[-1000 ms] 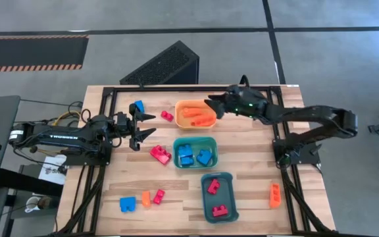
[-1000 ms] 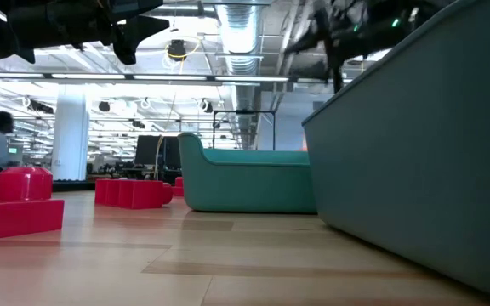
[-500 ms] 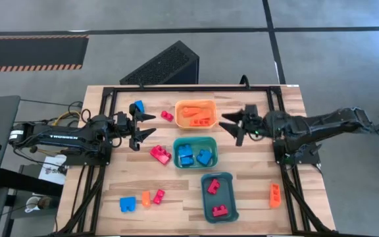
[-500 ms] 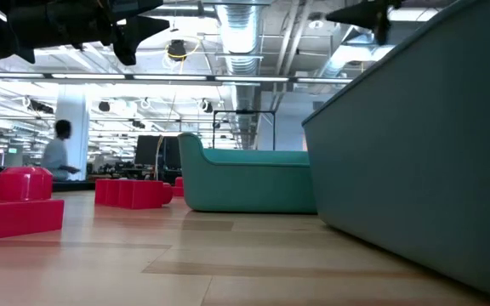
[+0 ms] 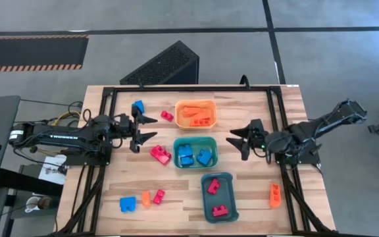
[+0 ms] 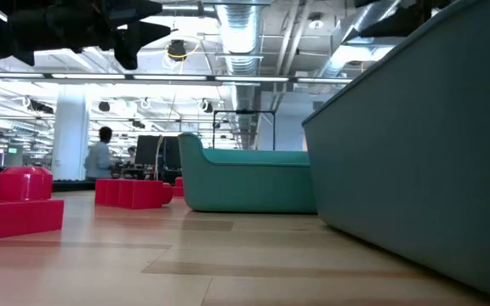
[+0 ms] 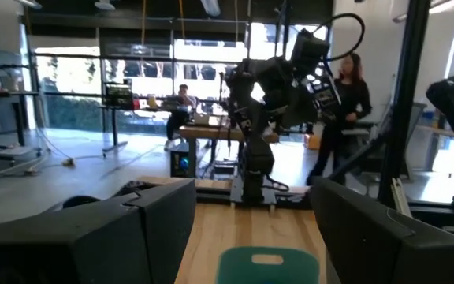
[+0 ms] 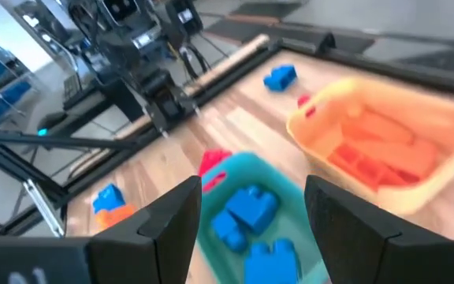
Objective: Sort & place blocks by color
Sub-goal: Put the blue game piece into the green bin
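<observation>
Loose blocks lie on the wooden table: a blue one (image 5: 137,106), small red ones (image 5: 167,116) (image 5: 160,154), a blue (image 5: 127,204), orange (image 5: 146,198) and red (image 5: 158,195) group near the front, and an orange one (image 5: 275,194) at the right. The orange tray (image 5: 206,104) holds orange blocks, the green tray (image 5: 210,141) blue ones, the teal tray (image 5: 227,178) red ones. My left gripper (image 5: 154,127) hovers open left of the trays. My right gripper (image 5: 234,143) hovers open right of the green tray (image 8: 225,183), with nothing between its fingers.
A black frame (image 5: 189,87) runs along the table's far side and down both flanks by the arm bases. A dark wedge-shaped box (image 5: 166,66) stands behind the table. Bare wood lies between the trays and the right arm. A person (image 6: 100,155) walks in the room behind.
My right gripper has drawn back from over the orange tray toward the table's right edge and somewhat nearer, swinging round to face the green tray, open and empty throughout. The person in the background has walked to the right.
</observation>
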Robot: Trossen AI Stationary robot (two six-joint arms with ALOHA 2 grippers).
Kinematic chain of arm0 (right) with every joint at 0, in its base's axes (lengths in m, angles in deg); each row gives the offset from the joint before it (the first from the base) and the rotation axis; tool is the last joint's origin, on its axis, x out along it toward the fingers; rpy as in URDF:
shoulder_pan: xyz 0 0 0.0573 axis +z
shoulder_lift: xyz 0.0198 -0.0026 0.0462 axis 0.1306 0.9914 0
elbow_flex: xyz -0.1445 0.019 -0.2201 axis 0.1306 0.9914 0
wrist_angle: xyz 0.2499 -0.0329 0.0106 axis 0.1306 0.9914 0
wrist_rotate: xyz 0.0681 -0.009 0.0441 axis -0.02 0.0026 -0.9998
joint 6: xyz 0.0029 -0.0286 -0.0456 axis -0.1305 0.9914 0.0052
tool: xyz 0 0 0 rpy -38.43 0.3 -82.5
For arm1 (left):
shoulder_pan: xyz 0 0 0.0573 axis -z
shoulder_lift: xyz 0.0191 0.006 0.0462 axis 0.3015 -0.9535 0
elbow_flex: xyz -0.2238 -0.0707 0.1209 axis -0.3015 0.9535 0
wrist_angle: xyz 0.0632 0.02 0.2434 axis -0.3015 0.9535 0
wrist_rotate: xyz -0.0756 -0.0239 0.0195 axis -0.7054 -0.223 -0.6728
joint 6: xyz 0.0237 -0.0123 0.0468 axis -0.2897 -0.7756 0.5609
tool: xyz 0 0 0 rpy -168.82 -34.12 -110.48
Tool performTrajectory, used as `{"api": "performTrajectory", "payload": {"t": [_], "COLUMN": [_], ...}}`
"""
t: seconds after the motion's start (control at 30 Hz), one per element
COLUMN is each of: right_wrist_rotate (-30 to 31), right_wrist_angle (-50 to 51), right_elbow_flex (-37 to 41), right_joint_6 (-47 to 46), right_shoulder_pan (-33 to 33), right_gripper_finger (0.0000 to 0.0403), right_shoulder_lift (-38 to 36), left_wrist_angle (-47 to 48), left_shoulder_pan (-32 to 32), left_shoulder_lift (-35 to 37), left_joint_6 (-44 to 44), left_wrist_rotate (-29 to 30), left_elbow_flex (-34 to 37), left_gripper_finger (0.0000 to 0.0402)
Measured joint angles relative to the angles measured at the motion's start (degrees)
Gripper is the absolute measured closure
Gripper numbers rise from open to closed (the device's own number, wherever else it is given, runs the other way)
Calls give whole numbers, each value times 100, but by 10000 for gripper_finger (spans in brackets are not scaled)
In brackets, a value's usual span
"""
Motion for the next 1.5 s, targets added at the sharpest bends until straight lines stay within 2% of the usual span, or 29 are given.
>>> {"api": "performTrajectory", "payload": {"t": [0.13, 0.27, 0.4, 0.5, 0.57, 0.63, 0.73, 0.87, 0.93, 1.1, 1.33, 1.5], "right_wrist_rotate": [-1, -78, -282, -514, -628, -644, -662, -742, -789, -791, -765, -764], "right_wrist_angle": [430, 484, 540, 650, 734, 871, 930, 971, 977, 1015, 1035, 1017], "right_elbow_flex": [0, 0, -70, -292, -508, -716, -1026, -1288, -1352, -1377, -1375, -1375], "right_joint_6": [-534, -684, -694, -692, -655, -532, -316, -130, -74, -6, -18, -14], "right_shoulder_pan": [81, 91, 71, 27, 0, 0, 0, 4, 24, 40, 38, 35], "right_gripper_finger": [156, 165, 174, 178, 179, 179, 179, 179, 179, 179, 179, 179], "right_shoulder_lift": [97, 364, 731, 1013, 1224, 1403, 1668, 1940, 2043, 2157, 2151, 2151], "left_wrist_angle": [28, 57, 160, 607, 1130, 1891, 3041, 4075, 4461, 5662, 5724, 5596], "left_shoulder_pan": [0, 0, 0, 1, 2, 0, 0, -84, -255, -1194, -2679, -3607], "left_shoulder_lift": [0, 0, 2, 1, 2, -23, -113, -197, -216, -384, -913, -1614], "left_joint_6": [7, 19, 85, 127, 182, 201, 180, -84, -251, -278, -775, -956], "left_wrist_rotate": [-246, -558, -612, -516, -200, 352, 1311, 2907, 3295, 2596, 2204, 1714], "left_elbow_flex": [0, 0, -1, -136, -304, -508, -773, -1032, -1139, -1396, -1510, -1593], "left_gripper_finger": [164, 164, 164, 164, 164, 164, 164, 164, 161, 140, 85, 53]}}
